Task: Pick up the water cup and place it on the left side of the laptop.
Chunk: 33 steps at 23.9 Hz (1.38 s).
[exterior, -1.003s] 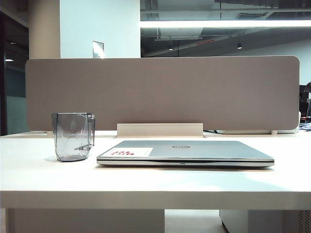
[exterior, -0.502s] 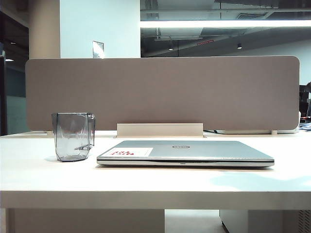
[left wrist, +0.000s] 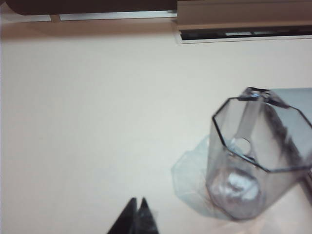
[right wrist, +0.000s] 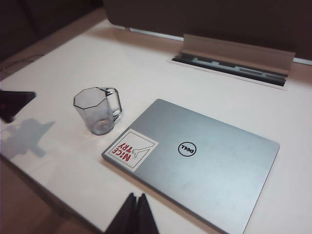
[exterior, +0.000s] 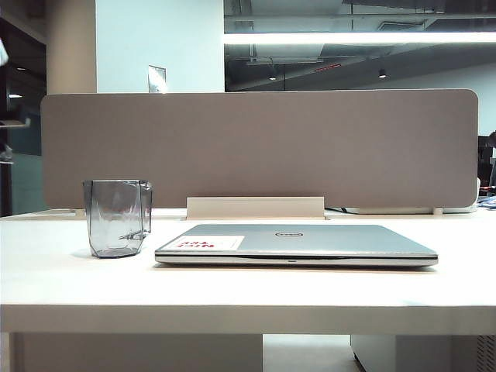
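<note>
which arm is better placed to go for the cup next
Left, probably. The left gripper, shut, hangs low beside the water cup, which shows at the right of its wrist view. The right gripper, also shut, sits high over the laptop, farther off. The cup already stands left of the laptop.

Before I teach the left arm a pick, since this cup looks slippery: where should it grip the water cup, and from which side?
Probably across the faceted walls near the open rim of the water cup, coming from above on the side away from the laptop. It stands upright, its handle faces the laptop, and the shut left gripper hovers over bare table on that free side. It must open first.
</note>
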Available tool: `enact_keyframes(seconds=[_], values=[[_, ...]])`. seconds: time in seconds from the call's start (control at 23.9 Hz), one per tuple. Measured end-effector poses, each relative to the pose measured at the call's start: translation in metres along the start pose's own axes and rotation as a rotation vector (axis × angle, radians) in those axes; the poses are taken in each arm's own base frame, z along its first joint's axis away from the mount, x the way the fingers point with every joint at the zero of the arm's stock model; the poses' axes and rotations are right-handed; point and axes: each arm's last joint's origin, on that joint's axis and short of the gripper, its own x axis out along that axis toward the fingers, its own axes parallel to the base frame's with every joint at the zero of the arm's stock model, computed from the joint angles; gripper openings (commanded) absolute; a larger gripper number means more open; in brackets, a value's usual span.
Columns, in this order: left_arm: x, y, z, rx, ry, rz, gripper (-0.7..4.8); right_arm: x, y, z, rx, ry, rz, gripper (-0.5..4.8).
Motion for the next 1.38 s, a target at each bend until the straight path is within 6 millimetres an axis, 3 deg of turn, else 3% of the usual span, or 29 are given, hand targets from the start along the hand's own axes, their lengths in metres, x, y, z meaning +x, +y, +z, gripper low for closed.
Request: enact_keyframes(seconds=[0.13, 0.29, 0.67, 0.79, 0.96, 1.38], values=[[0.026, 0.002, 0.010, -0.003, 0.020, -0.044, -0.06, -0.022, 0.002, -0.016, 0.018, -0.057, 0.033, -0.07], [0.046, 0.002, 0.014, -0.006, 0.037, -0.097, -0.06, -0.030, 0.002, -0.030, 0.029, -0.072, 0.038, -0.07], [0.084, 0.003, 0.013, 0.031, 0.077, -0.180, -0.06, -0.026, 0.004, -0.046, 0.065, -0.012, 0.121, -0.07], [0.104, 0.005, 0.009, 0.084, 0.096, -0.208, -0.06, -0.026, 0.004, -0.050, 0.073, 0.026, 0.135, -0.07], [0.123, 0.018, 0.011, 0.087, 0.087, -0.246, -0.06, -0.027, 0.004, -0.050, 0.074, 0.028, 0.135, -0.07], [0.125, 0.016, 0.007, 0.038, 0.133, -0.477, -0.06, -0.027, 0.003, -0.050, 0.074, 0.025, 0.102, -0.07]])
